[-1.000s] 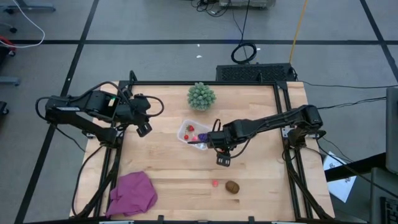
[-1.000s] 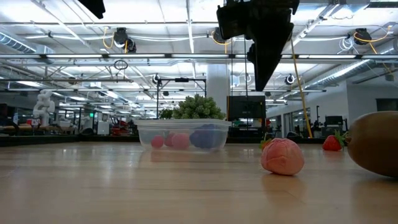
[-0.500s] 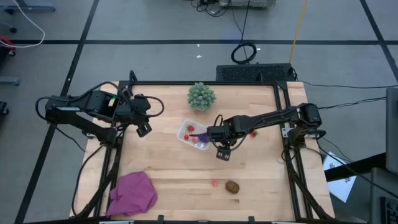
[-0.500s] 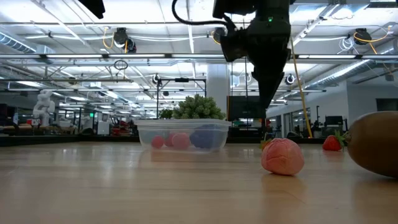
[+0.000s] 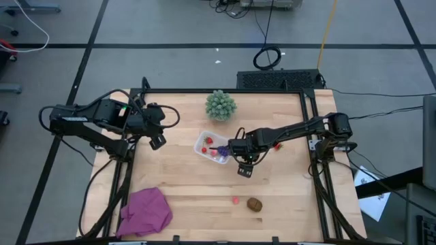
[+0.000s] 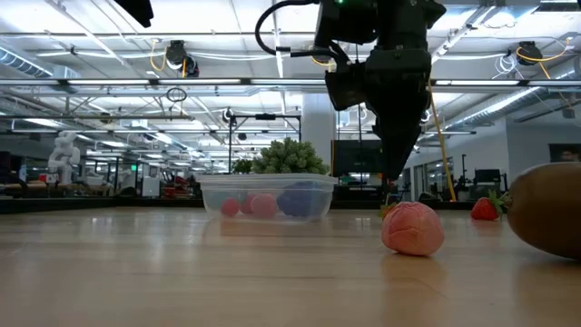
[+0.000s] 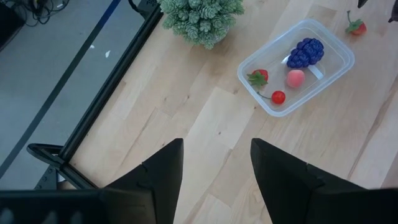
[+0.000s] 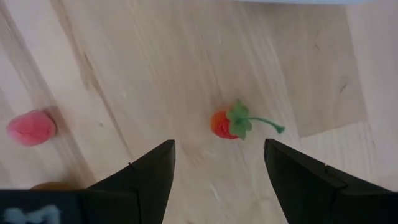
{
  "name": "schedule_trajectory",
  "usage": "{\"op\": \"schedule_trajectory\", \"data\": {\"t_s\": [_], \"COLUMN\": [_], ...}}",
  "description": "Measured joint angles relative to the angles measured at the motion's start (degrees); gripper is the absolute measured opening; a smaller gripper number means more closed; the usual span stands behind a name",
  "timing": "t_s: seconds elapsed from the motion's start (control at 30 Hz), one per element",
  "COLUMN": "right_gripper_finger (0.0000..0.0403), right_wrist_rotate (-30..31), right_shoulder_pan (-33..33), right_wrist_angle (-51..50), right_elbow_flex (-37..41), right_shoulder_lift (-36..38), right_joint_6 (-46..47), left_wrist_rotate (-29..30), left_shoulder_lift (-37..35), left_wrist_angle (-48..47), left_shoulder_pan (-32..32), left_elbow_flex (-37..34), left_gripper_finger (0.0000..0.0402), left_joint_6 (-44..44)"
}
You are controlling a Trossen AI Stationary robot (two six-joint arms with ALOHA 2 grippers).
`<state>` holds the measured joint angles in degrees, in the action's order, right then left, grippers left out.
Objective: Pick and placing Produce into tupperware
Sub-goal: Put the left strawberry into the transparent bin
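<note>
The clear tupperware point(image 5: 201, 148) point(image 7: 344, 60) stands mid-table and holds a purple piece point(image 7: 305, 52), a pink one and two red ones. My right gripper point(image 5: 245, 170) point(image 6: 396, 174) hangs open just beside its near-right side, fingers pointing down. A red berry with a green stem point(image 8: 227, 123) lies on the table under the open fingers, untouched. A pink piece point(image 5: 236, 201) point(image 6: 413, 227) and the brown oval piece point(image 5: 255, 204) point(image 6: 549, 209) lie near the front edge. Another red berry point(image 5: 277, 145) lies by the right arm. My left gripper point(image 5: 158, 141) point(image 7: 214, 144) waits open at the table's left.
The pale-green spiky ball point(image 5: 221, 105) stands at the far edge, behind the tupperware. The magenta cloth point(image 5: 145, 211) lies crumpled at the near-left corner. Bare wood lies between the tupperware and the front pieces.
My right gripper has come down toward the table beside the tupperware and drawn slightly toward the far edge, staying open. The produce and the tupperware have kept their places.
</note>
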<state>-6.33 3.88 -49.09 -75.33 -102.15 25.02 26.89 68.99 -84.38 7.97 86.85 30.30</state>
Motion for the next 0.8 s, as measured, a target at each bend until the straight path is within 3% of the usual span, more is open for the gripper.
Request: {"op": "schedule_trajectory", "data": {"t_s": [0.8], "right_gripper_finger": [0.0236], "right_wrist_rotate": [-3.2], "right_shoulder_pan": [-0.2], "right_wrist_angle": [1.3], "right_elbow_flex": [0.3], "right_shoulder_lift": [0.0], "right_joint_6": [2.2], "left_wrist_rotate": [0.0], "left_shoulder_lift": [0.0], "left_wrist_angle": [0.0], "left_shoulder_pan": [0.0], "left_elbow_flex": [0.0], "left_gripper_finger": [0.0198], "left_joint_6": [0.0]}}
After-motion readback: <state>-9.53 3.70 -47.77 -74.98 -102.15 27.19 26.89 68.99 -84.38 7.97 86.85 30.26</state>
